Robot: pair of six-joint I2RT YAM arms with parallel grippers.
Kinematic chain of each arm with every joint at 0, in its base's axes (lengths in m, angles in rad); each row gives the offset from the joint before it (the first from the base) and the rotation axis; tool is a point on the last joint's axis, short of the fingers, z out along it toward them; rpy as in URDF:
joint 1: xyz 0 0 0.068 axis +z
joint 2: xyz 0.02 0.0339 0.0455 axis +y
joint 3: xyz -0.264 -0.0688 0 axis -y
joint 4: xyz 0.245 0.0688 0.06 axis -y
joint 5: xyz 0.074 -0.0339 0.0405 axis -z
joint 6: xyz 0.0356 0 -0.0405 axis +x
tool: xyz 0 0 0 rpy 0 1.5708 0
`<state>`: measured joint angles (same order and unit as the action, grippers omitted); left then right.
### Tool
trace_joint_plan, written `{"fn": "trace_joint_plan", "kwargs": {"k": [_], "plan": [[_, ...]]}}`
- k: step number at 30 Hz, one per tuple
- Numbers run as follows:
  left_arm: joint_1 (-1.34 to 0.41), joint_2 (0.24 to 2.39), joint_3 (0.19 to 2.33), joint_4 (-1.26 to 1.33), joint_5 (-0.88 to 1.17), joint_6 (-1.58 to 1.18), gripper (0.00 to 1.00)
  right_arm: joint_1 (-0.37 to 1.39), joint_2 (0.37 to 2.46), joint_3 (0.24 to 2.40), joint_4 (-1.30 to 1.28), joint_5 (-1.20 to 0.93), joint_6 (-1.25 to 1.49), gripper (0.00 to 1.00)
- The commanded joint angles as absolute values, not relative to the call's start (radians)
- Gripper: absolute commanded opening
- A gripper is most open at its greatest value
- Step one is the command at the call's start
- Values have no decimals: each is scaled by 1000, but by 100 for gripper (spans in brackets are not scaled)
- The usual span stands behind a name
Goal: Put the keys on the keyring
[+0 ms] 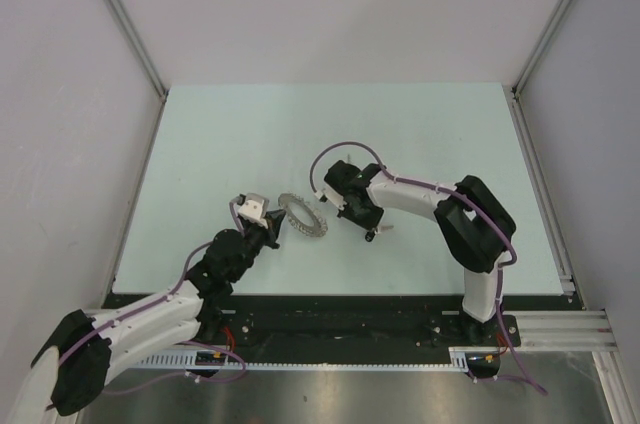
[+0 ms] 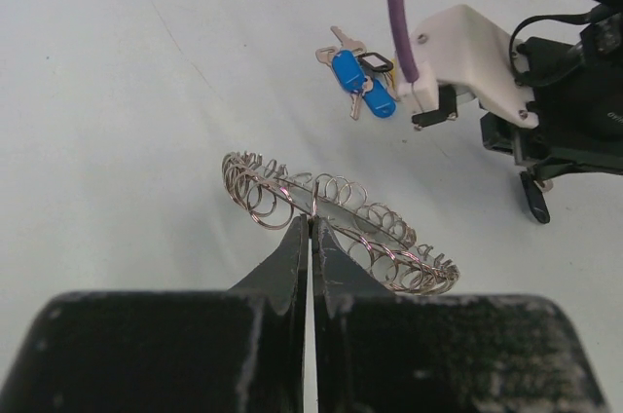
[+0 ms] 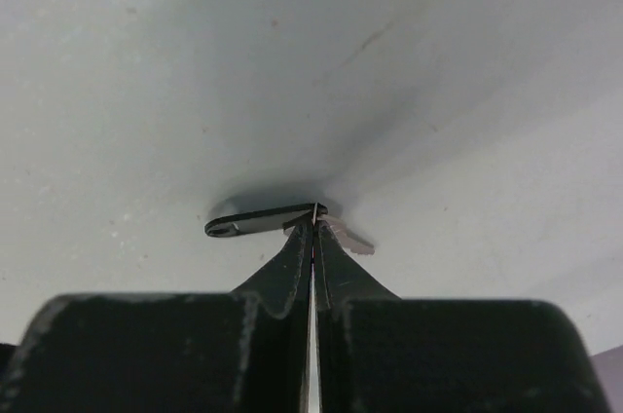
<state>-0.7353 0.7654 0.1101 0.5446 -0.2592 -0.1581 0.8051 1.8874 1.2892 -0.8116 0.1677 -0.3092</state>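
The keyring (image 2: 341,223) is a silvery coiled-wire ring, tilted, with its near rim pinched in my shut left gripper (image 2: 311,222). In the top view the keyring (image 1: 303,214) lies between both arms, with the left gripper (image 1: 272,232) at its left edge. A cluster of keys (image 2: 360,84) with blue heads lies on the table beyond the ring. My right gripper (image 3: 313,212) is shut, tips down at the table, on a key with a black-rimmed oval head (image 3: 258,219) and a metal blade (image 3: 348,237). The right gripper (image 1: 372,234) sits right of the ring.
The pale table (image 1: 430,134) is walled by white panels at the back and sides. The right arm's white camera mount (image 2: 472,53) and purple cable (image 2: 397,14) hang close beside the blue keys. A black rail (image 1: 350,319) runs along the near edge.
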Motion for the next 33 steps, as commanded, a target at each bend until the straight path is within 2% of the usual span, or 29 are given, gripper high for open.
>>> {"fn": "trace_joint_plan", "kwargs": {"k": [1,4,5,7,10,12,17,25,29,33], "plan": [[-736,744,106,583,-287,-189,1,827,1927,1353,-767,163,-337,4],[-736,749,106,581,-285,-187,0,839,1922,1365,-746,166,-327,8],[-736,749,106,581,-285,-187,0,838,1902,1365,-732,158,-322,15],[-736,749,107,580,-282,-187,0,830,1881,1364,-715,129,-302,24],[-736,749,107,580,-279,-187,0,821,1820,1341,-681,92,-279,32],[-736,747,107,578,-278,-187,0,818,1768,1301,-634,68,-265,34],[-736,746,109,578,-278,-189,1,810,1620,1142,-470,83,-224,34],[-736,744,109,581,-272,-189,0,730,1306,737,-43,40,-78,31],[-738,747,109,584,-268,-187,1,700,1224,598,115,15,-22,28],[-736,746,109,584,-267,-187,1,683,1229,525,222,11,-5,28]]}}
